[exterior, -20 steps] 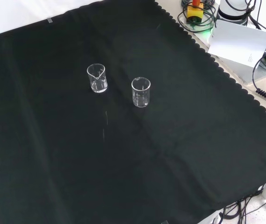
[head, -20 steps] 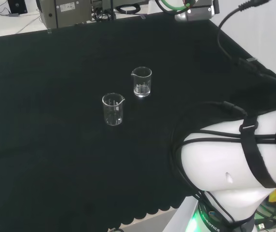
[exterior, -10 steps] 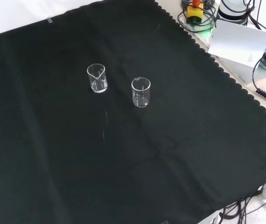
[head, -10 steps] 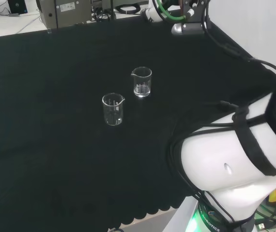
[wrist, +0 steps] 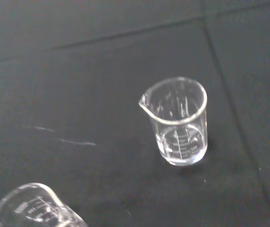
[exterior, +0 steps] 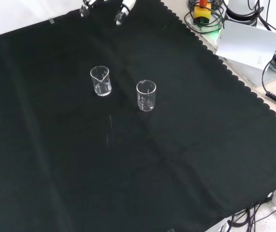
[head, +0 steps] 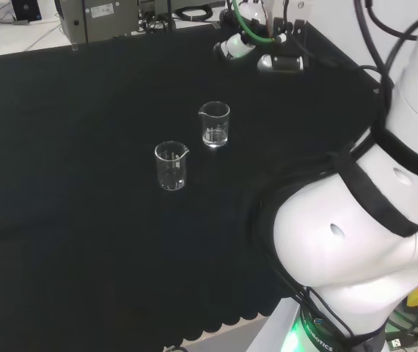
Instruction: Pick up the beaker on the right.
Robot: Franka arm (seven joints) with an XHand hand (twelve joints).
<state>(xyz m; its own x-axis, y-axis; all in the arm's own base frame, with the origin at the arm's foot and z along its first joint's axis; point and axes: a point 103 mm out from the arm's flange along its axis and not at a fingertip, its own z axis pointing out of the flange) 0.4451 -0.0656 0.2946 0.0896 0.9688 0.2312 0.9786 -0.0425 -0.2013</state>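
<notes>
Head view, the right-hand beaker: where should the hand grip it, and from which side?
Probably round the plain wall at mid-height. The beaker stands upright, its spout towards the head view's left, and the other beaker sits to its lower left. Come from the upper right, where the hand hangs: that side is free.

Two clear, glossy glass beakers (exterior: 101,80) (exterior: 146,95), matt black cloth (exterior: 176,159) with scalloped edge over worktop, smooth white plastic arm link (head: 341,242)
</notes>
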